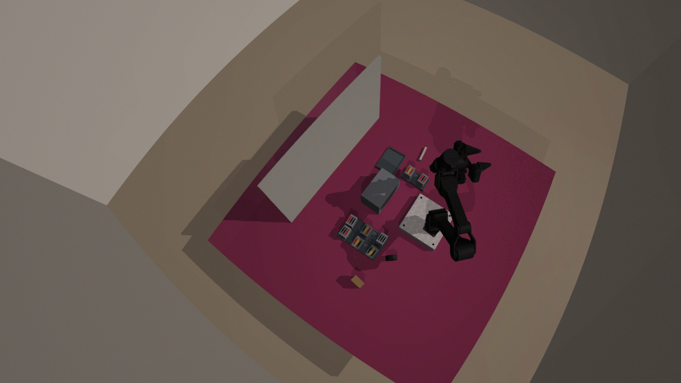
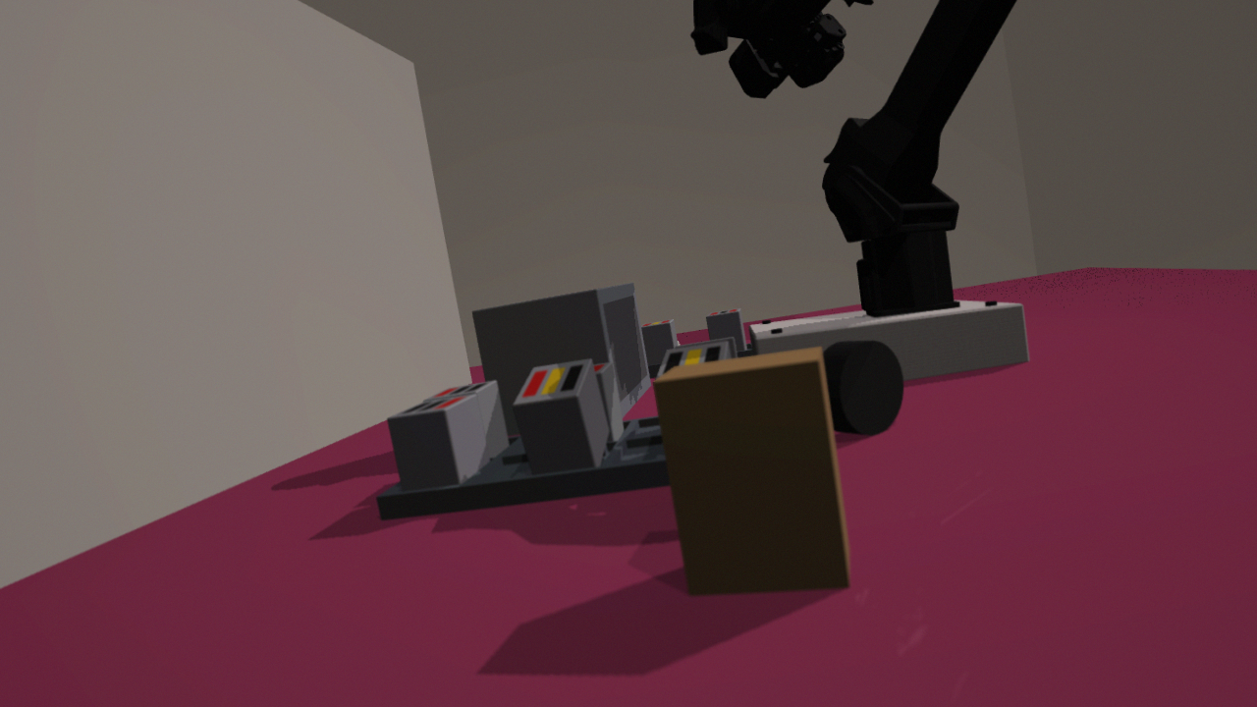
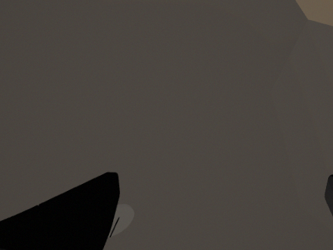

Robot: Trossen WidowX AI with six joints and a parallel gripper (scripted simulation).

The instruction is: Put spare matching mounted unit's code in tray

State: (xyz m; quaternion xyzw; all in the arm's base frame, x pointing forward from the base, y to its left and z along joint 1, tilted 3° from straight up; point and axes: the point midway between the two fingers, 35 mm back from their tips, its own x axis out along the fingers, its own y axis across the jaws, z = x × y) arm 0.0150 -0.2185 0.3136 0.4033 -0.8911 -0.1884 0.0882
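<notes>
Nothing looks done yet. The black pincer (image 1: 477,159) hangs high, spread wide and holding nothing, aimed at bare wall in the wrist view. The grey colour-striped spare blocks (image 1: 363,235) sit in their dark rack at seven o'clock of the grey mounted unit (image 1: 379,191). The dark square tray (image 1: 390,159), at its twelve o'clock, looks unfilled. Reading the code, picking and placing remain.

Walled test bench, crimson mat (image 1: 428,305)

spares (image 1: 363,235) on rack (image 1: 343,236), tray (image 1: 390,159) beyond unit (image 1: 379,191)
</notes>
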